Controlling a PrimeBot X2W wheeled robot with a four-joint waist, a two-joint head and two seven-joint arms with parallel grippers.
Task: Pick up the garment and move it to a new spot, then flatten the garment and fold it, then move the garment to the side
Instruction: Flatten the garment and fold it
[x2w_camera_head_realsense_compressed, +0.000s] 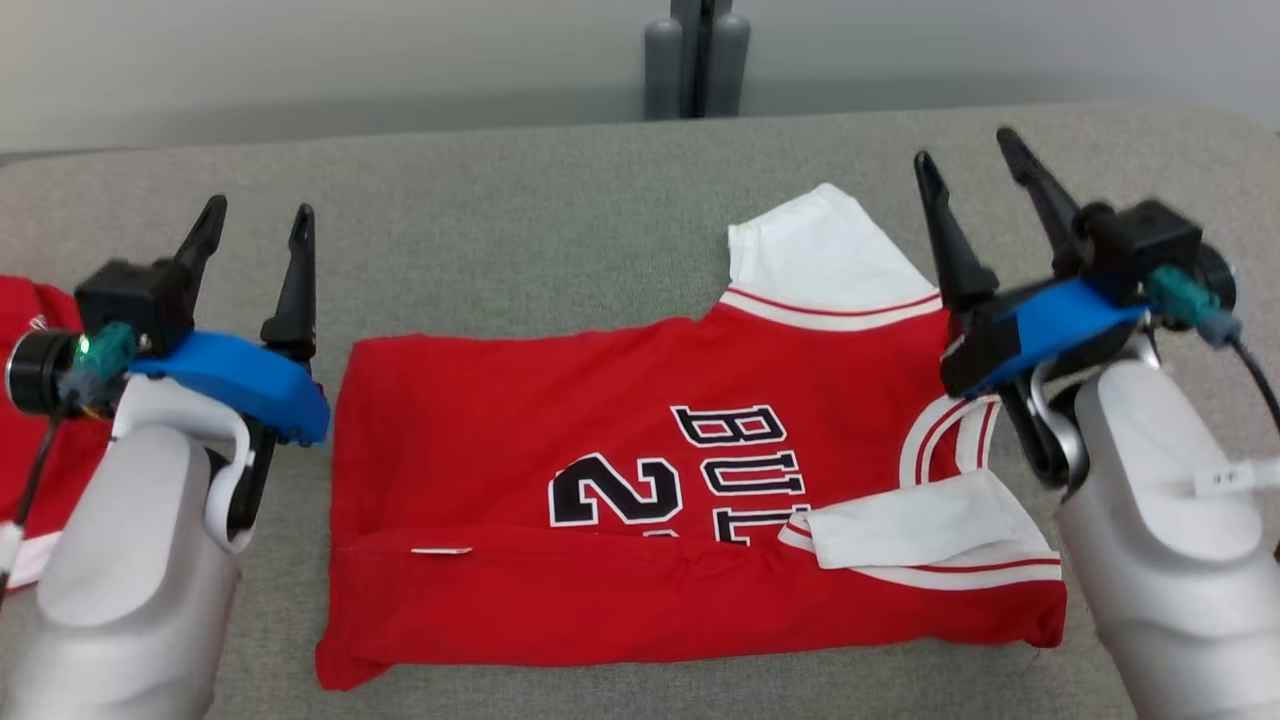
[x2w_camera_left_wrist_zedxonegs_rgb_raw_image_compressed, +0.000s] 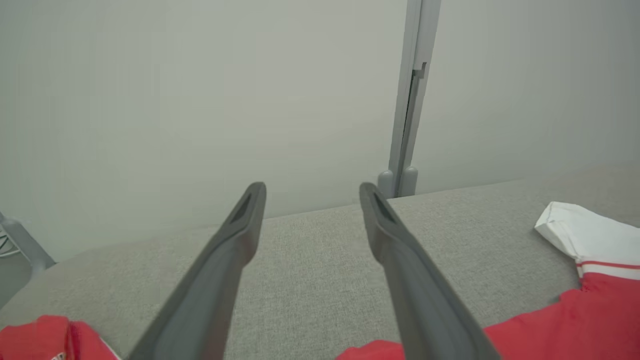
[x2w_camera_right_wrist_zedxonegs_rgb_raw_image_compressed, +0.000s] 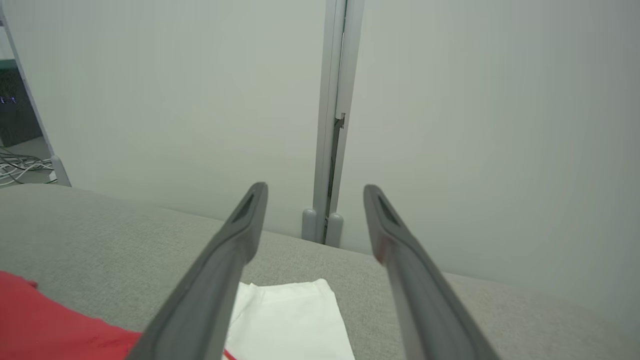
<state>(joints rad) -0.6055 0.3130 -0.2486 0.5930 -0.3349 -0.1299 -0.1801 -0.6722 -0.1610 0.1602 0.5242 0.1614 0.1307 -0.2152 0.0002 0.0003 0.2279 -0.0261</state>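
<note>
Red-and-white cloth jersey (x2w_camera_head_realsense_compressed: 600, 450) lies flat on grey fabric tabletop (x2w_camera_head_realsense_compressed: 500, 230), near edge folded once; further folds and sideways move likely remain; left pincer (x2w_camera_head_realsense_compressed: 259, 210) and right pincer (x2w_camera_head_realsense_compressed: 963, 148) apart, empty.

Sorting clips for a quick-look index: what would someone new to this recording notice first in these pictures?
A red jersey with black-and-white lettering lies on the grey table, its near edge folded over and one white sleeve pointing away from the robot. The left gripper and right gripper flank it, both open and empty. Another red garment peeks in at the head view's left edge.
</note>
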